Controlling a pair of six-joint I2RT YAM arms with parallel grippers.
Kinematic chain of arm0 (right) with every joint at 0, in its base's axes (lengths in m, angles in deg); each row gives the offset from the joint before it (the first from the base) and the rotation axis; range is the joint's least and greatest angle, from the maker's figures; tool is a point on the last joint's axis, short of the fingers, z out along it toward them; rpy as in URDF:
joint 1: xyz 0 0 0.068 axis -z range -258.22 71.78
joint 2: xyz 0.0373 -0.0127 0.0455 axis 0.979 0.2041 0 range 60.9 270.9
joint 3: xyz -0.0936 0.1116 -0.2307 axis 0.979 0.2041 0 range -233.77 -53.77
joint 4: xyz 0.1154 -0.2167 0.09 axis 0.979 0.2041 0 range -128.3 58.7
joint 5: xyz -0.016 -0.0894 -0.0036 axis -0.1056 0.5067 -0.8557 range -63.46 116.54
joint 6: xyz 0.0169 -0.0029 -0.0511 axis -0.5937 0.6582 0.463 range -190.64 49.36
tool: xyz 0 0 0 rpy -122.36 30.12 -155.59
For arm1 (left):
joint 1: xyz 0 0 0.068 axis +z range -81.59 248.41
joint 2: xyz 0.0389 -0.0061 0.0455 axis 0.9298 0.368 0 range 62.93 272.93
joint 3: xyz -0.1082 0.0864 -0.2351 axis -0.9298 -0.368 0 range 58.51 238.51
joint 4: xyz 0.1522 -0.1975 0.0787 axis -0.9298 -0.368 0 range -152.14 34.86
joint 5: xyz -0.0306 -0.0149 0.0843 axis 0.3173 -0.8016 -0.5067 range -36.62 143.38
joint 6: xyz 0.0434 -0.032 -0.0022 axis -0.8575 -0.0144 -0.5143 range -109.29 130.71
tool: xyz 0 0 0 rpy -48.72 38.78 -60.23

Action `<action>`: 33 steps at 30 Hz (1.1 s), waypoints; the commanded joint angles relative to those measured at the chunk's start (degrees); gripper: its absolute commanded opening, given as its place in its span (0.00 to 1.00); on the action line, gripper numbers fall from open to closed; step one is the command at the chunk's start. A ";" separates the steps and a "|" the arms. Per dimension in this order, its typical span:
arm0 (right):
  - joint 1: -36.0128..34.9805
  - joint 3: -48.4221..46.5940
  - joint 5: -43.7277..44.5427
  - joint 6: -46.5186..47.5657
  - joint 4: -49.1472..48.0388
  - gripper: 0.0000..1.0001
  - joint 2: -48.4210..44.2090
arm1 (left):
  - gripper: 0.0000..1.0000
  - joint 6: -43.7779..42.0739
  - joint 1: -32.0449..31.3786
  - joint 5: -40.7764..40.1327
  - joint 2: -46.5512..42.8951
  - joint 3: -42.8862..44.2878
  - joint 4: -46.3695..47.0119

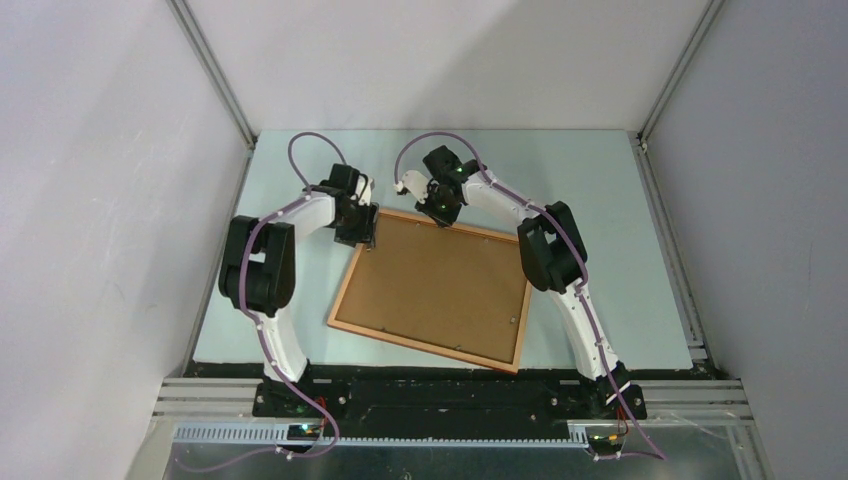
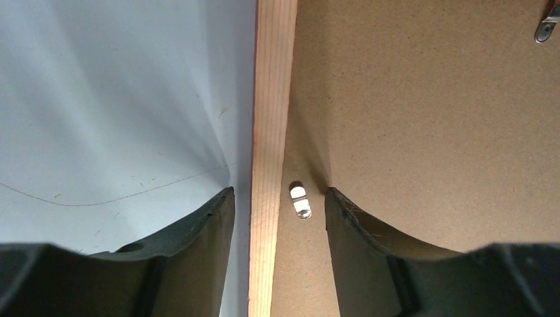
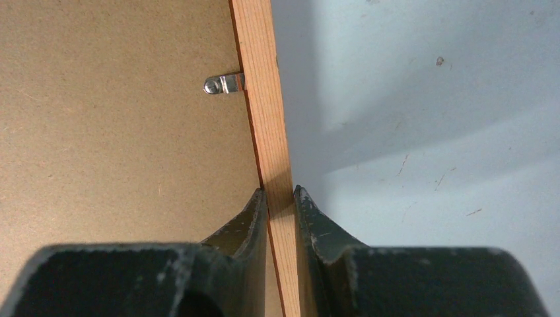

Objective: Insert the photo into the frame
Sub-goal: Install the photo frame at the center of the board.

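Right tool (image 3: 280, 198) is pinched tight on a wood rail of the frame (image 3: 261, 99), one finger each side. Left tool (image 2: 277, 198) sits w/ jaws apart over another rail. A gap shows on both sides, so it grips nothing.

Photo can't be seen in any view; only the brown backing board (image 1: 435, 285) shows inside the frame. In the top view both tools' tips are hidden under the wrists.

Frame lies flat on the bench (image 1: 620, 260), back side up, turned a bit askew. Both arms bend in over its far edge: left at the far-left corner, right a bit further along.

Count: 2 arms, 2 tools, 1 frame, 1 board. Small metal clips: 2 in the left wrist view, one near the tool (image 2: 300, 200) and one cut off at the pic's edge (image 2: 545, 30). 1 more in the right wrist view (image 3: 224, 84).
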 commanded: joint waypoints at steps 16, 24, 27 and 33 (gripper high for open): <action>-1.13 0.66 0.53 -1.12 -0.66 0.20 -0.89 | 0.54 0.10 3.10 1.15 -2.89 -1.72 -0.52; -1.77 0.75 1.10 -0.86 -0.58 0.20 -0.31 | 0.52 0.14 3.76 2.35 -2.83 -1.63 -0.48; -2.03 0.81 1.50 -0.64 -0.64 0.20 -0.27 | 0.50 0.06 3.82 2.47 -2.87 -1.69 -0.48; -2.06 0.92 1.76 -0.67 -0.70 0.20 -0.12 | 0.47 -0.18 3.88 2.94 -2.97 -2.01 -0.47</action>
